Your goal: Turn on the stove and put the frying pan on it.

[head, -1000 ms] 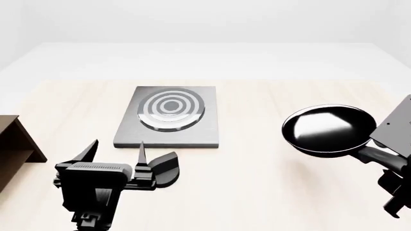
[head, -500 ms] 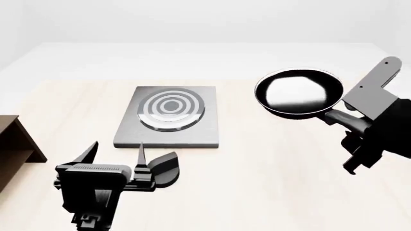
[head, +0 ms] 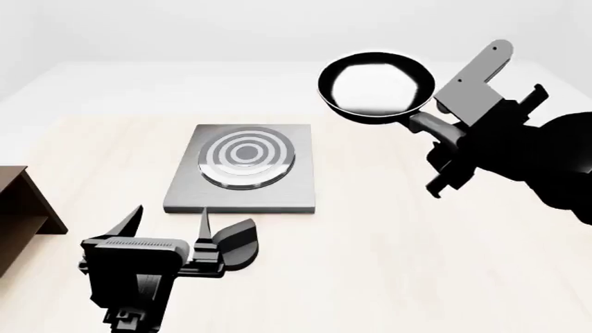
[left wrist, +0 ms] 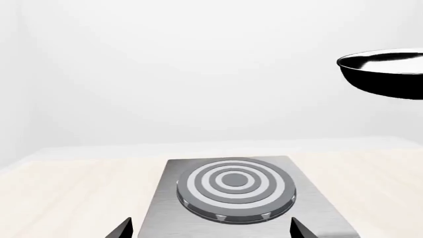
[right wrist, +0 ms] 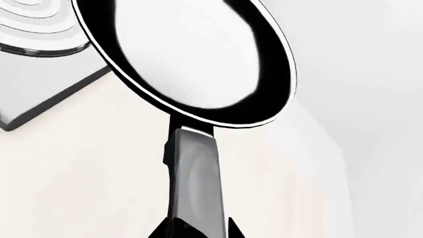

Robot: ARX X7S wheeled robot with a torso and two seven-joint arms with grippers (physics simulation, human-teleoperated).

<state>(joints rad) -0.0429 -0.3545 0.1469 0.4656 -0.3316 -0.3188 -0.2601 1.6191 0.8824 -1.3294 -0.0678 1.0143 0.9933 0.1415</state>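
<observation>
We see the glossy black pan (head: 376, 85) aloft, right of the stove (head: 244, 168); our right claw (right wrist: 195, 229) clamps its handle, our left claw (head: 171, 223) gapes empty.

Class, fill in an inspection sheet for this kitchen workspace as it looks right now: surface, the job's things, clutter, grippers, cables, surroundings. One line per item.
Surface: pale wooden table, flat, no spills seen.
Job's things: stove, a grey slab with a ringed burner, lies flat on the table; nothing on the burner. Frying pan is held in the air to the right of and beyond the stove, not touching it. Knob: cannot tell; a black rounded part shows by the left gripper.
Clutter: brown wooden shelf at the table's left edge.
Grippers: left gripper open, empty, in front of the stove. Right gripper shut on the pan's handle.
Cables: nothing seen.
Surroundings: plain white walls and floor.
</observation>
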